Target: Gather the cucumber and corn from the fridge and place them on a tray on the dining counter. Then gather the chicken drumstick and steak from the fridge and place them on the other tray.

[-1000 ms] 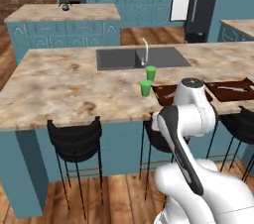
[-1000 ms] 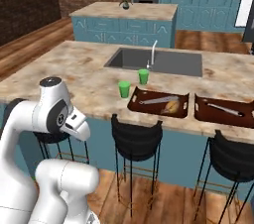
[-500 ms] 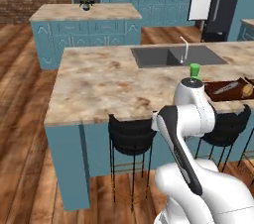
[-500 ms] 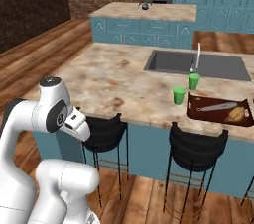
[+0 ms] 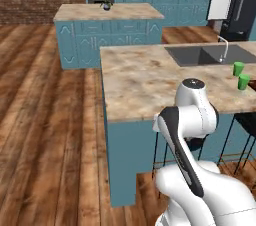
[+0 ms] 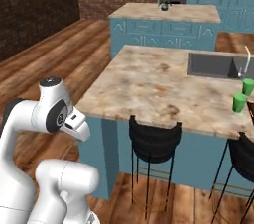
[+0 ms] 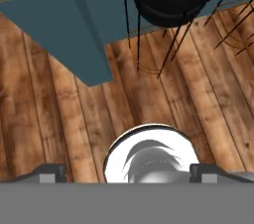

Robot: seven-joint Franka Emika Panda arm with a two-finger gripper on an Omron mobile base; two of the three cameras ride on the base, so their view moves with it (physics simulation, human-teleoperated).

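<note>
- Hand view: the gripper [image 7: 128,172] is pointing at the floor, tips wide apart, holding nothing.
- The fridge [image 5: 239,5] is standing in the upper right of the left base view, beyond the counter [image 5: 150,77].
- The base should be steering around the counter's end, keeping the arm tucked.

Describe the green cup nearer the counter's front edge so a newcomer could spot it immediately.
Start at the dining counter, the long mottled beige stone top on a teal base, and follow it to the sink set into it. Just in front of the faucet stand two bright green cups; the one meant is closer to the stool side. Its neighbour stands farther back, beside the sink.
</note>
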